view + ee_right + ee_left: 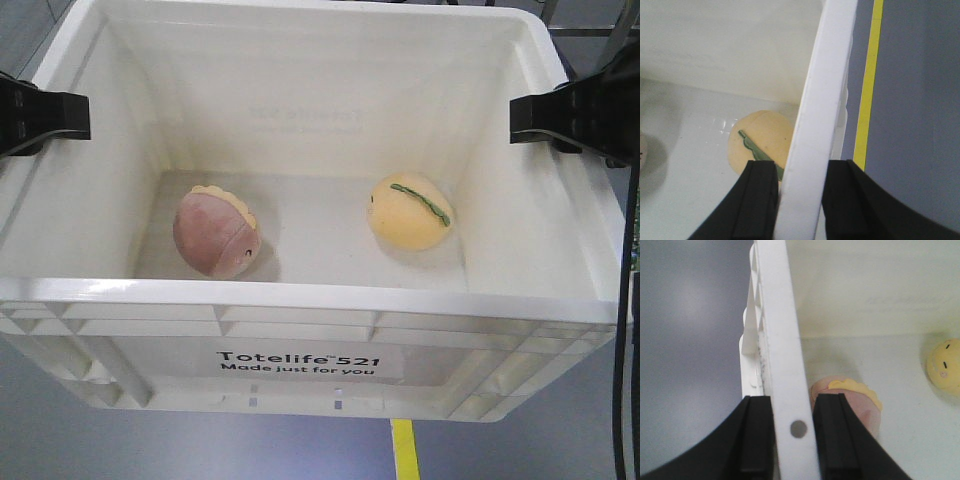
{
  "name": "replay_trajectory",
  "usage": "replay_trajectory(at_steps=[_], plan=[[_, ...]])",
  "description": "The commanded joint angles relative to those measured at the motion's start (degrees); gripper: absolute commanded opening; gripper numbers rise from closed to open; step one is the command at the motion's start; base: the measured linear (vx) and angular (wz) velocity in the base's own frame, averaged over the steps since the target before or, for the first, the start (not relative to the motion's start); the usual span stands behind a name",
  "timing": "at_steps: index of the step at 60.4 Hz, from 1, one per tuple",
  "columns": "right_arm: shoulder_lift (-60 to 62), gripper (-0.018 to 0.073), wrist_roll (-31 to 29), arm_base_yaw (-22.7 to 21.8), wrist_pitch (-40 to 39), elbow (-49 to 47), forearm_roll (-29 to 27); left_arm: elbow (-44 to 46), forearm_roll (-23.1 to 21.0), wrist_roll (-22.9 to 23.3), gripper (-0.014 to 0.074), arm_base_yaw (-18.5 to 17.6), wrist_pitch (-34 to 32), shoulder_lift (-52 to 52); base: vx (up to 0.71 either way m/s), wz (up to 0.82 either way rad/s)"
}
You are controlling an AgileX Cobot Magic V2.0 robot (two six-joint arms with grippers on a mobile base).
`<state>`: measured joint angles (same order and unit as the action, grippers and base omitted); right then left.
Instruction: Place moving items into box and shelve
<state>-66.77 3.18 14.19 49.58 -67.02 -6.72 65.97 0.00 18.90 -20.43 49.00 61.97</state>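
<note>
A white plastic box [300,295] labelled "Totelife 521" is held off the grey floor. Inside lie a pink round plush toy [215,232] on the left and a yellow round plush toy [408,212] with a green strip on the right. My left gripper [45,115] is shut on the box's left rim [780,340], one finger inside and one outside, with the pink toy [860,405] just beyond the inner finger. My right gripper [560,120] is shut on the right rim [825,90], with the yellow toy [765,135] beside its inner finger.
Grey floor lies under and around the box, with a yellow line [404,450] running below it, which also shows in the right wrist view [867,100]. A black cable [628,300] hangs at the right edge.
</note>
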Motion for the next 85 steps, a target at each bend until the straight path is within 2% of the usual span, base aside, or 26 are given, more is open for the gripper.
replay_trajectory(at_steps=[1,39,85], plan=[[1.8,-0.0005,-1.1,-0.4,-6.5,-2.3,2.1,2.4,0.5,0.1,-0.0006,-0.1,-8.6,-2.0,0.44,-0.06],[1.8,-0.0005,-1.1,-0.4,-6.4,-2.3,2.1,2.4,0.5,0.1,-0.0006,-0.1,-8.6,-2.0,0.41,-0.22],[1.8,-0.0005,-1.1,-0.4,-6.4,-2.3,2.1,2.4,0.5,0.1,-0.0006,-0.1,-8.6,-2.0,0.41,-0.42]])
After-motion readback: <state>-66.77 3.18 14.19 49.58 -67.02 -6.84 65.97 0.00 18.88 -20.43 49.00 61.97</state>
